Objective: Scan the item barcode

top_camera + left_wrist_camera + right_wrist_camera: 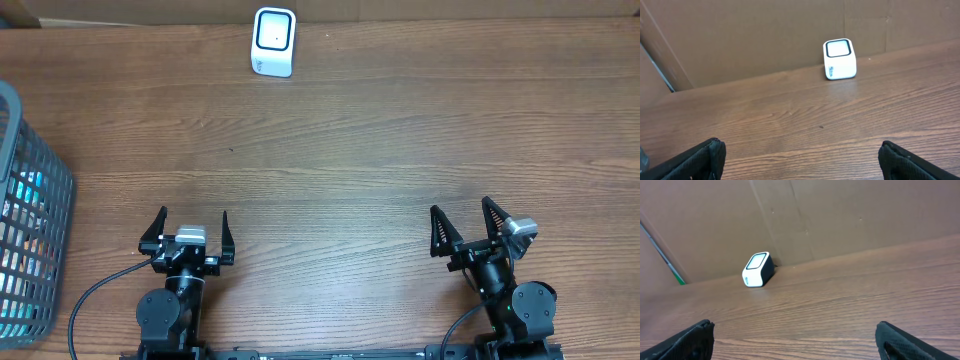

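A small white scanner (pixel 273 42) with a dark window stands at the far edge of the wooden table; it shows as the white box (pixel 840 59) in the left wrist view and as the same box (pixel 758 270) in the right wrist view. My left gripper (pixel 193 230) hovers above the table near the front edge at the left, open, nothing between its fingers. At the front right my right gripper (pixel 462 224) is open too and holds nothing. Items lie inside the grey basket (pixel 48 190) at the left; which one bears the barcode cannot be told.
The grey wire basket hangs over the table's left edge with colourful packages inside. A brown cardboard wall (pixel 765 35) runs along the back of the table behind the scanner.
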